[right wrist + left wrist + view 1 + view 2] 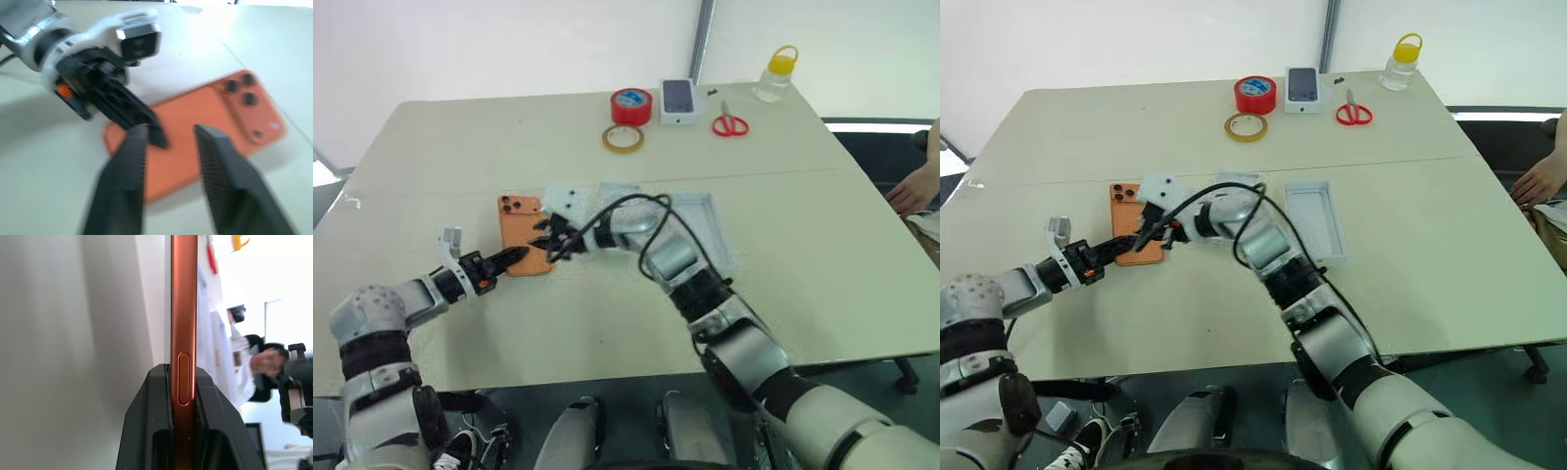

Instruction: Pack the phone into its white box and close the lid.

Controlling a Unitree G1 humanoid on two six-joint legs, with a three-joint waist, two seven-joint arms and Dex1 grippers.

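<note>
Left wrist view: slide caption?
Left hand clamps the orange phone by its edge, table alongside.

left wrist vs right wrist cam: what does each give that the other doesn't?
Left wrist view alone: the flat orange phone edge-on, its side button visible, clamped between the left gripper's fingers, with a person's hand in the background. Right wrist view alone: the phone's broad back with its three-lens camera cluster, and the right gripper open above it. Both share the phone held by the left gripper and the beige tabletop.

bright, even daylight; blurry right wrist view
</note>
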